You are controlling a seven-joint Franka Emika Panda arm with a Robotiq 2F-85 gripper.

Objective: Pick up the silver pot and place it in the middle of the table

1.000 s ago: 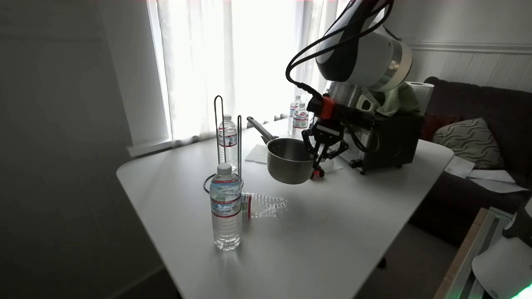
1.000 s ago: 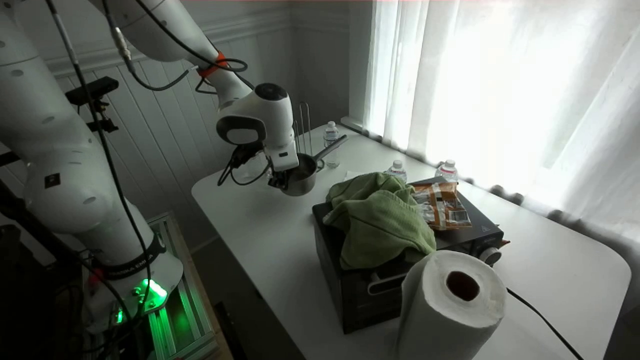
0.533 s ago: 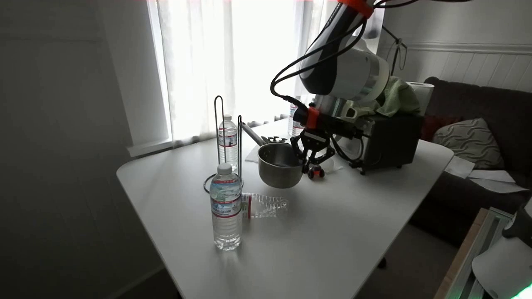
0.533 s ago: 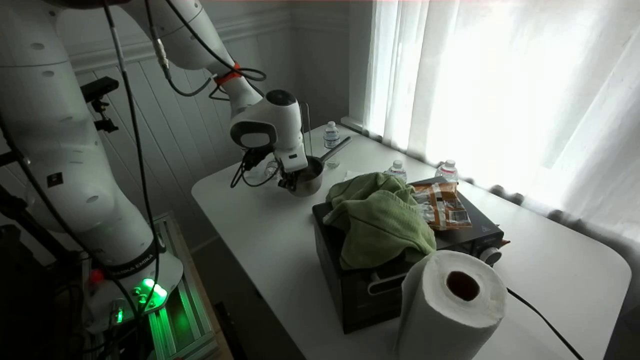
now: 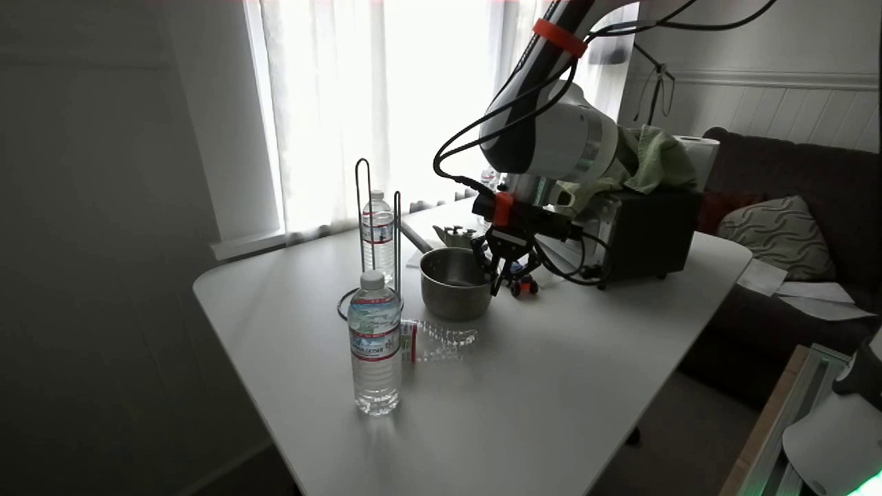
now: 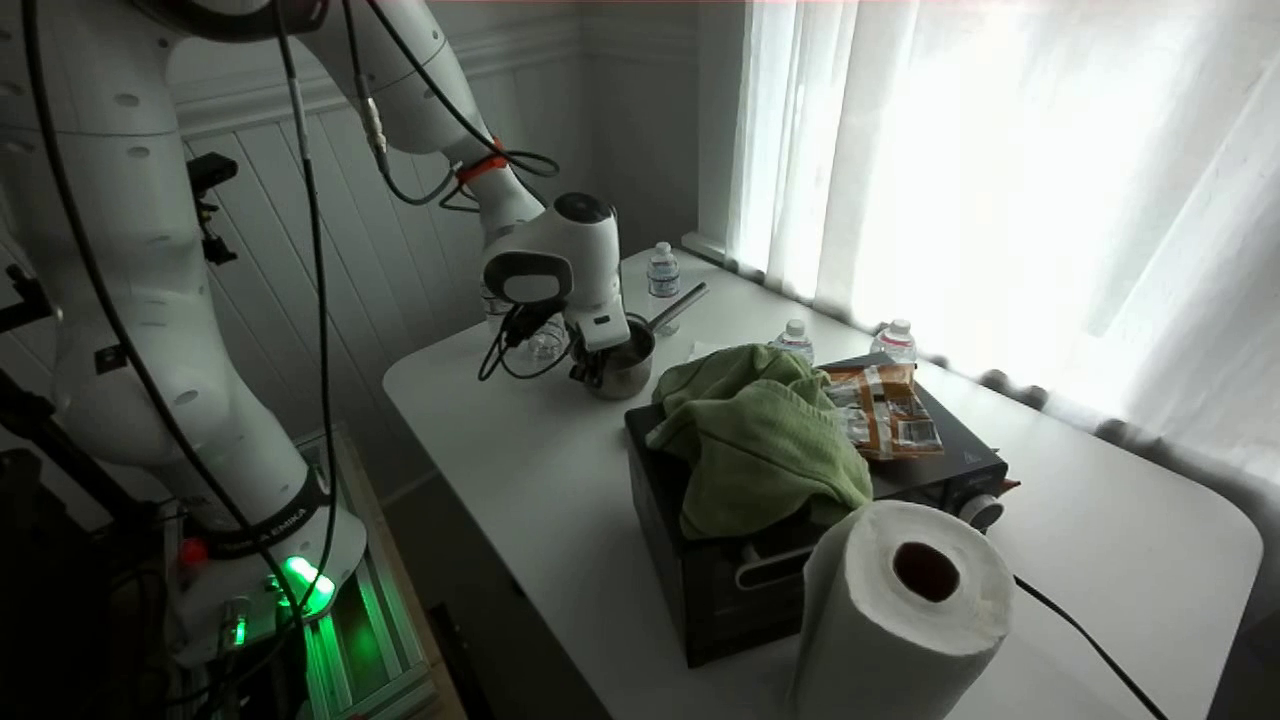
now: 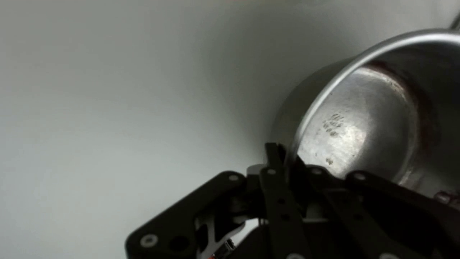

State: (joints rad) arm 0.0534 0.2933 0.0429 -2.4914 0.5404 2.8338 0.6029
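Observation:
The silver pot (image 5: 455, 296) is upright, with its long handle (image 5: 416, 237) pointing away toward the window. It shows in both exterior views, partly behind the arm in this one (image 6: 628, 378). My gripper (image 5: 497, 284) is shut on the pot's rim on the side across from the handle. In the wrist view the rim runs between the fingertips of my gripper (image 7: 287, 158), one inside the pot (image 7: 359, 122) and one outside. The pot is over the white table (image 5: 551, 393), low down. I cannot tell whether its base touches the table.
A clear bottle (image 5: 441, 341) lies just in front of the pot. A water bottle (image 5: 375, 351) stands nearer. A wire holder (image 5: 398, 241) and bottle (image 5: 377, 234) stand left. A toy car (image 5: 525, 286) sits right, near the black oven (image 5: 654, 238) with a green towel (image 6: 760, 440).
My gripper has carried the pot left and down in the exterior view with the wire holder in front, and slightly right in the view from behind the oven. The grip has stayed on the rim.

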